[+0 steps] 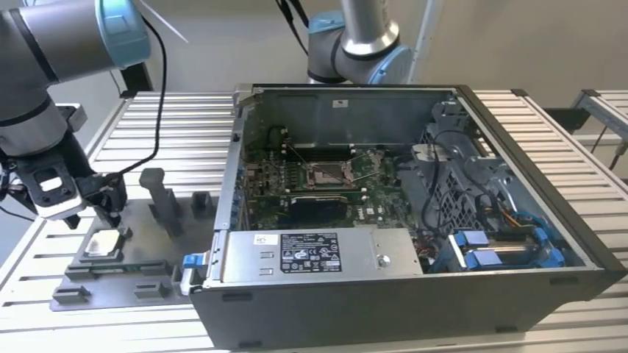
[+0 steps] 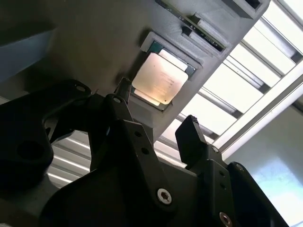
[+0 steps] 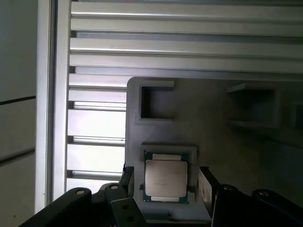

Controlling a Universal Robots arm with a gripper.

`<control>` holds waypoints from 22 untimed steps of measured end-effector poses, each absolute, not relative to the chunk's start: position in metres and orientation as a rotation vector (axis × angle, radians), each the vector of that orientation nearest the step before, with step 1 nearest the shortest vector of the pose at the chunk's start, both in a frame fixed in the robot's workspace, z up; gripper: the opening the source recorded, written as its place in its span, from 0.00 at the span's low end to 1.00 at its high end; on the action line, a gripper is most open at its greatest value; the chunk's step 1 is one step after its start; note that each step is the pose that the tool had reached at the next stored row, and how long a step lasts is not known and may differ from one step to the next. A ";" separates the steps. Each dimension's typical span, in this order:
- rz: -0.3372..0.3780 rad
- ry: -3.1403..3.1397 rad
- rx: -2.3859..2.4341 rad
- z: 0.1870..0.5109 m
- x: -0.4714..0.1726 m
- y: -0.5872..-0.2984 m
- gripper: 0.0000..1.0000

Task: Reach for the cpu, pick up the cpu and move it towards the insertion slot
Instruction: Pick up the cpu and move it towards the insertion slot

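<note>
Cpu (image 3: 165,178) lies flat in the grey fixture (image 1: 137,251) recess beside the computer case (image 1: 393,312), silvery face up. The gripper (image 3: 166,179) hangs above it, jaws wide open and empty, straddling it.

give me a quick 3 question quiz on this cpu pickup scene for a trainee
1. True or false: the cpu sits in the slot.
2. Pick one. The pincer is: A) shut on the cpu, B) open, over the cpu, C) touching the slot.
3. Fill the gap: the cpu lies in a pocket of the grey ____, at the exterior view's left.

Key: 1 true; 2 B; 3 fixture
</note>
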State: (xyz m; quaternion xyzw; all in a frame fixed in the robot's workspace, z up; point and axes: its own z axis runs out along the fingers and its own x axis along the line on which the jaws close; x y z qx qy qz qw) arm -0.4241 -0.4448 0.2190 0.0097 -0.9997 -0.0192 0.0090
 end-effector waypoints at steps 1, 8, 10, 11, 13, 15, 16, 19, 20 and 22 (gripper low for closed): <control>-0.060 -3.123 0.030 0.217 -0.424 -0.445 1.00; -0.060 -3.120 0.030 0.208 -0.424 -0.451 1.00; -0.060 -3.119 0.030 0.205 -0.424 -0.453 1.00; -0.060 -3.119 0.030 0.204 -0.424 -0.453 1.00; -0.060 -3.119 0.030 0.201 -0.424 -0.455 1.00; -0.060 -3.118 0.030 0.199 -0.424 -0.455 1.00; -0.060 -3.118 0.030 0.198 -0.424 -0.455 1.00; -0.060 -3.118 0.032 0.195 -0.423 -0.455 1.00; -0.060 -3.118 0.032 0.195 -0.423 -0.455 1.00; -0.060 -3.118 0.033 0.193 -0.422 -0.455 1.00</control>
